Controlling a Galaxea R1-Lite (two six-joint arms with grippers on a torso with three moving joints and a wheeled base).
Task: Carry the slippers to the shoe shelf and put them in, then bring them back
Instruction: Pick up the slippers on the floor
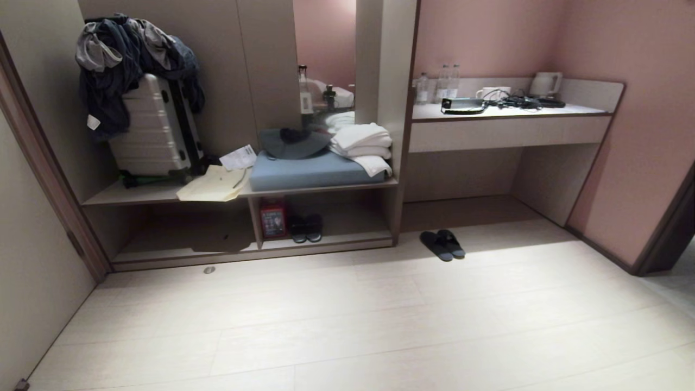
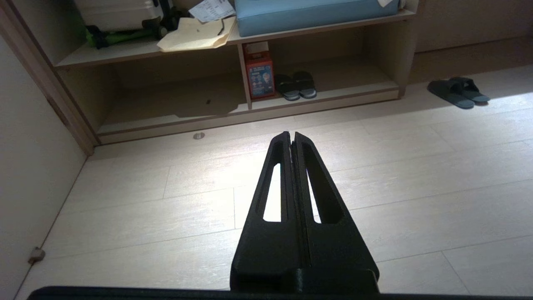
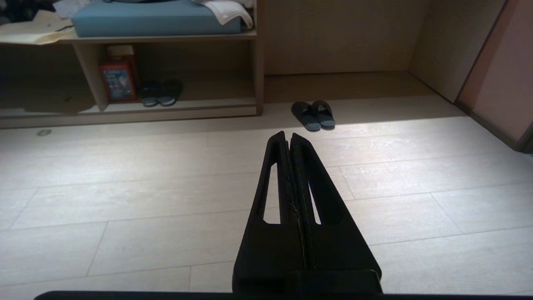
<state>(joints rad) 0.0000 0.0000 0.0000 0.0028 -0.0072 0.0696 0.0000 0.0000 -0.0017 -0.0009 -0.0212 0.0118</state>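
Observation:
The slippers (image 1: 442, 244), a dark grey pair with grey-blue soles, lie side by side on the pale floor just right of the built-in unit; they also show as the slippers (image 2: 458, 92) and the slippers (image 3: 313, 115). The shoe shelf (image 1: 353, 237) is the narrower low cubby, seen too as the shoe shelf (image 2: 354, 85) and the shoe shelf (image 3: 208, 93). My left gripper (image 2: 292, 134) and right gripper (image 3: 288, 134) are both shut and empty, held over bare floor well short of the slippers. Neither arm shows in the head view.
Inside the shoe shelf stand a red box (image 1: 273, 218) and another dark pair (image 1: 305, 228). The wider cubby (image 1: 179, 239) lies left. Above are a suitcase (image 1: 152, 130), blue cushion (image 1: 315, 169) and towels (image 1: 362, 144). A desk counter (image 1: 505, 111) is at the right.

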